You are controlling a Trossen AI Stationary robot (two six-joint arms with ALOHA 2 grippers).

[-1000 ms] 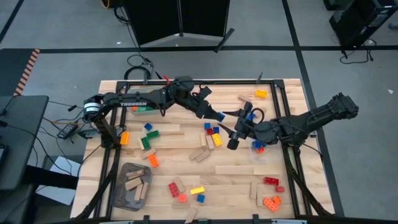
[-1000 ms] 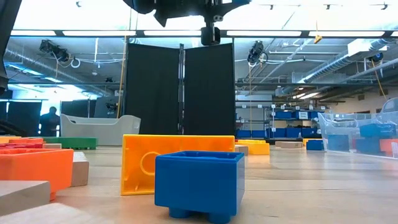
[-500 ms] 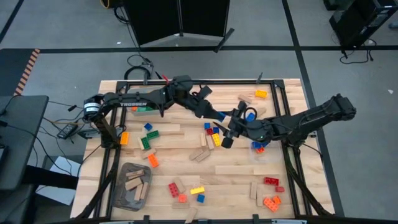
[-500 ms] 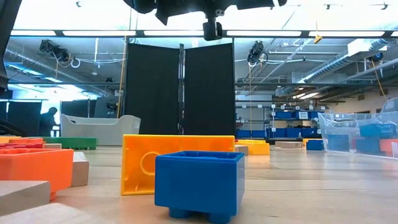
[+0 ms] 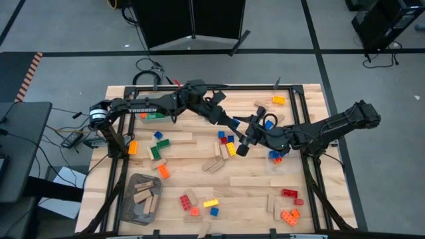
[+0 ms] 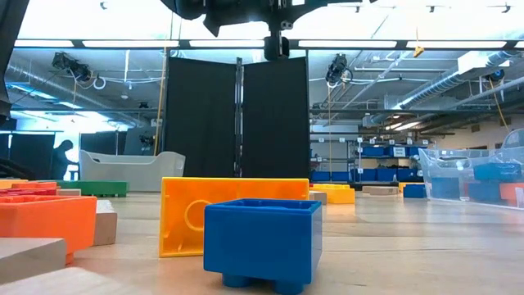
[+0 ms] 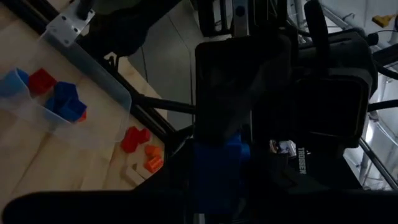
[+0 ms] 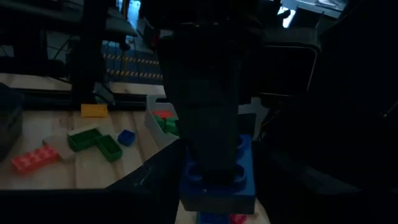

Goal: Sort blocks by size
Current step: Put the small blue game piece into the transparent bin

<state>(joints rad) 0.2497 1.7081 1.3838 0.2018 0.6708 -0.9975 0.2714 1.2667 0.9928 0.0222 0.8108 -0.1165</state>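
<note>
Seen from above, the two dark arms meet over the middle of the light wooden table (image 5: 252,179). The left arm reaches in from about ten o'clock, stretched long and low. Its left gripper (image 5: 237,125) is clamped on a small blue studded plastic brick (image 7: 219,163), held above the boards at the table's centre. The right arm stretches in from three o'clock, and the right gripper (image 5: 244,142) sits just at five o'clock of the left one. Its fingers flank the same brick; whether they press it I cannot tell.

The wrist views show the brick itself closest. The left wrist view has it between its own dark fingers, with a clear plastic bin (image 7: 93,118) of red and blue bricks beyond. The right wrist view shows the brick's studs and the left gripper's finger on top.

The low view shows a blue square brick (image 6: 262,242) in front of an orange brick (image 6: 196,215) on the boards, with a black folding screen (image 6: 237,119) and warehouse shelving behind. Other bricks lie scattered across the table, and tan wooden pieces fill a grey tray (image 5: 131,214) at seven o'clock.
</note>
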